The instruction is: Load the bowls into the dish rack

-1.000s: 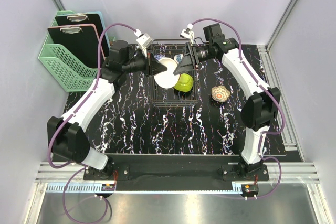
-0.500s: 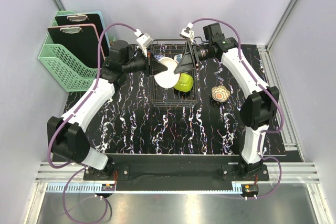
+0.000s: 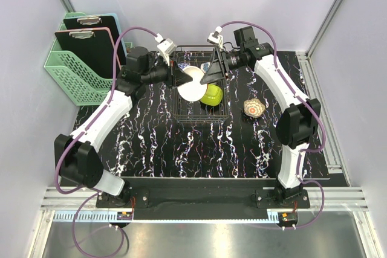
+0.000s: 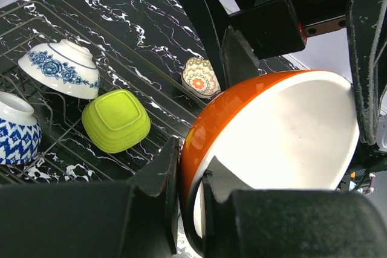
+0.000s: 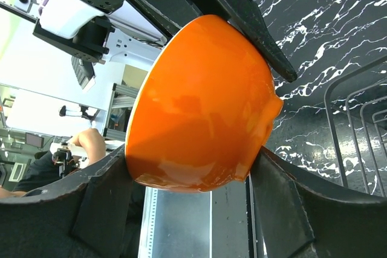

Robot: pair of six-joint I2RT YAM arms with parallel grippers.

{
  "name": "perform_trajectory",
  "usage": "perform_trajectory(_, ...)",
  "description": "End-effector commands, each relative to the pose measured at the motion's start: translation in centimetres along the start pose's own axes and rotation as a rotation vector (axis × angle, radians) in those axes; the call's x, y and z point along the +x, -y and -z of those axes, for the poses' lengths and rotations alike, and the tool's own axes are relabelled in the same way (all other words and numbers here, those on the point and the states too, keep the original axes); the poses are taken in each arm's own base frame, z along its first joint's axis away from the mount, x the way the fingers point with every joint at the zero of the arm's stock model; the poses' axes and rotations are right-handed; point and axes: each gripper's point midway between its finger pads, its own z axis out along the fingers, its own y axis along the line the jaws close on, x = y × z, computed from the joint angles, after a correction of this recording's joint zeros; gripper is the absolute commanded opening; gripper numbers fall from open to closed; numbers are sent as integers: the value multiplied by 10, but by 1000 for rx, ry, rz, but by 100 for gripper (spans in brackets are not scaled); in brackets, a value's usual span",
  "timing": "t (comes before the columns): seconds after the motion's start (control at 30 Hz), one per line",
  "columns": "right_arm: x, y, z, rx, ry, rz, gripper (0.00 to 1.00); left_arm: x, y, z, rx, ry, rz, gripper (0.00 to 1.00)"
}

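Above the middle of the dish rack (image 3: 195,115), the orange bowl (image 3: 192,84) hangs in the air between both arms. The left pincer (image 4: 190,167) is clenched on its rim, one finger inside and one outside. The right pincer (image 5: 193,161) is spread wide with a finger against each side of the bowl's body, so it looks to be grasping it too (a two-handed hold, basically). The bowl's round, so there's no real long axis. Its mouth-to-foot line is tipped, with the white inside facing up and toward the rack's near end. My take: let just one pincer go, stand the bowl on edge, then lower it between tines, clear of the lime green bowl (image 4: 116,120) lying in the rack.
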Motion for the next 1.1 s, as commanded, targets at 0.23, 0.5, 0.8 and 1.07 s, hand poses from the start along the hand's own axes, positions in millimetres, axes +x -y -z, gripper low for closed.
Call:
perform_trajectory(0.23, 1, -26, -6, -72, -19, 53, 0, -16, 0, -3, -27, 39, -74, 70)
perform_trajectory(0.5, 1, -4, -7, 42, 2, 41, 0, -36, -31, 32, -125, 87, -24, 85)
perform_trajectory(0.8, -16, 61, 2, 418, 51, 85, 0, -25, -112, 140, -414, 129, 50, 99)
perform_trajectory(1.07, -23, 130, 13, 854, -74, 316, 0, 11, -123, 186, -496, 110, 113, 99)
